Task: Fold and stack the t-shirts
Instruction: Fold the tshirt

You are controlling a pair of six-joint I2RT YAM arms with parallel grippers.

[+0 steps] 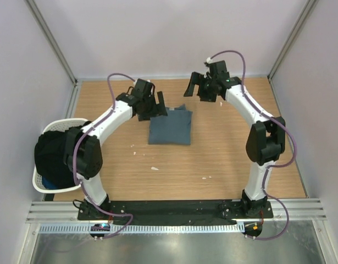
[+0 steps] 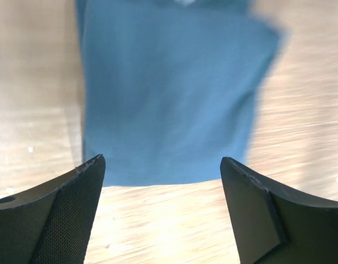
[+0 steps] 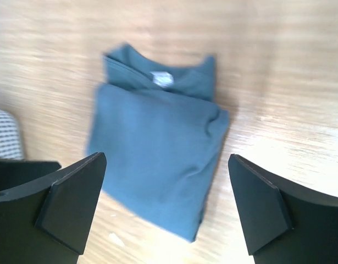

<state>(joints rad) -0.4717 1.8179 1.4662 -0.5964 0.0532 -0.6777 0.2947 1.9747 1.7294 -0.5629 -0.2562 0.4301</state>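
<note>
In the top view, a folded blue-grey t-shirt [image 1: 170, 128] is seen on the bench [image 1: 223, 165], just toward twelve o'clock of its centre. The left tool [image 1: 156, 105] is held over the shirt's eleven o'clock corner, and the right tool [image 1: 197, 88] stands clear at one o'clock. Dark cloth [image 1: 50, 157] is heaped in the laundry basket [image 1: 41, 179] at nine o'clock.

In the left wrist view, the fingers are spread with nothing held.

In the right wrist view, the fingers are likewise spread and empty. The neck label [image 3: 161, 79] is shown at twelve o'clock.

This fold is judged finished. Another shirt is next to be fetched from the basket.
</note>
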